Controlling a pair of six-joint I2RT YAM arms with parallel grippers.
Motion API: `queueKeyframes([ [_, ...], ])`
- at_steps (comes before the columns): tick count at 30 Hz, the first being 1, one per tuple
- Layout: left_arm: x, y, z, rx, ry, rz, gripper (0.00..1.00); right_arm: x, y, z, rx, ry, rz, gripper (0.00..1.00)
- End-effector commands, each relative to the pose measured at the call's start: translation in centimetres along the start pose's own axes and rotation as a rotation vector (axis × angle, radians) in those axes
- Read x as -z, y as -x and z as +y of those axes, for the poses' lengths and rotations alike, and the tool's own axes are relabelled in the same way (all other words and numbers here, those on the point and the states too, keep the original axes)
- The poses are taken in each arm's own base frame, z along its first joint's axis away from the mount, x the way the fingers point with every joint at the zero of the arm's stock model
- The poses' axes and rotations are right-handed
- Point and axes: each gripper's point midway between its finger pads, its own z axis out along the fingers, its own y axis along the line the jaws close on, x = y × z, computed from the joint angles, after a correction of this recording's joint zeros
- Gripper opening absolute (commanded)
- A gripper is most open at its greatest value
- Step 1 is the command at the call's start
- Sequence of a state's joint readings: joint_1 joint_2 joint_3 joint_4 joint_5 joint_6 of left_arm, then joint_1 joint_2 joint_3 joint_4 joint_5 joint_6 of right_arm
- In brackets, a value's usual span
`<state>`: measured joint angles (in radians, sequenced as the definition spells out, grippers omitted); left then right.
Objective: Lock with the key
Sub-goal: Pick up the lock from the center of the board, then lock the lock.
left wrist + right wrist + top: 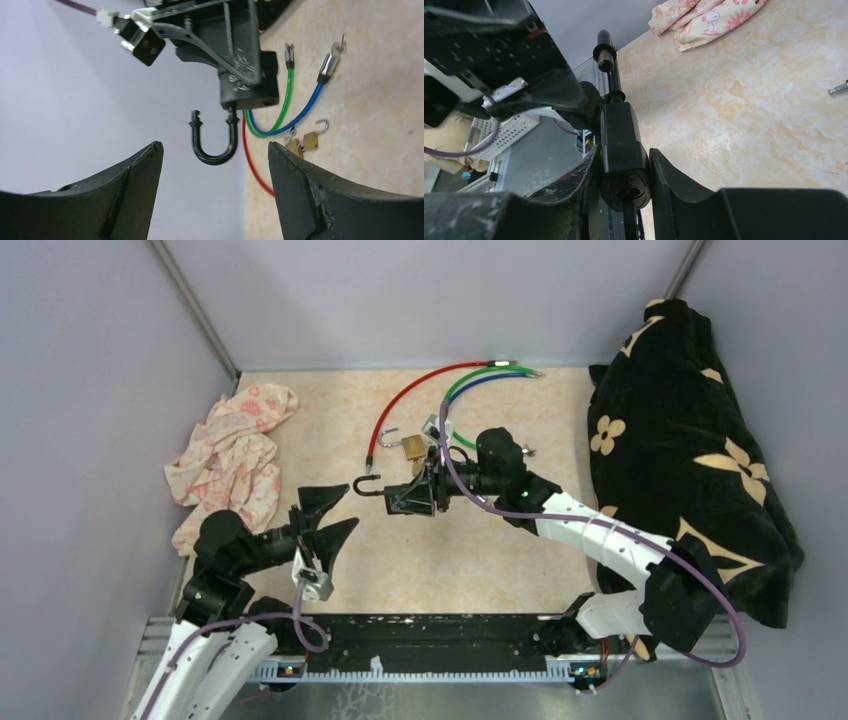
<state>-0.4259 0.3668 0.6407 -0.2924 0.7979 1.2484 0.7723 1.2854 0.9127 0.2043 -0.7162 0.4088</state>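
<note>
A black padlock with its U-shackle swung open is held off the table in my right gripper. In the right wrist view the fingers are shut on the lock body, and a dark key sticks out of the keyhole at its near end. My left gripper is open and empty, just left of the shackle and pointing at it. In the left wrist view the shackle hangs ahead between my open fingers.
A small brass padlock and red, green and blue cables lie behind the held lock. A floral cloth lies at the left. A black flowered cushion fills the right side. Grey walls surround the table.
</note>
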Motion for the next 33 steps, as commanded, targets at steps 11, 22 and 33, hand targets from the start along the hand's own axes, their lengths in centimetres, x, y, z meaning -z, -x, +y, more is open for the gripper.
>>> queueKeyframes([
  [11, -2.0, -3.6, 0.3, -0.618, 0.026, 0.062, 0.7, -0.5, 5.8, 4.6, 0.071, 0.105, -0.151, 0.0],
  [22, -2.4, -4.1, -0.6, -0.555, -0.037, 0.054, 0.38, -0.4, 6.0, 5.2, 0.099, 0.129, -0.145, 0.0],
  [33, -1.7, -0.4, -2.3, 0.146, -0.174, -0.04, 0.0, -0.3, 7.2, 5.2, 0.219, 0.104, -0.143, 0.0],
])
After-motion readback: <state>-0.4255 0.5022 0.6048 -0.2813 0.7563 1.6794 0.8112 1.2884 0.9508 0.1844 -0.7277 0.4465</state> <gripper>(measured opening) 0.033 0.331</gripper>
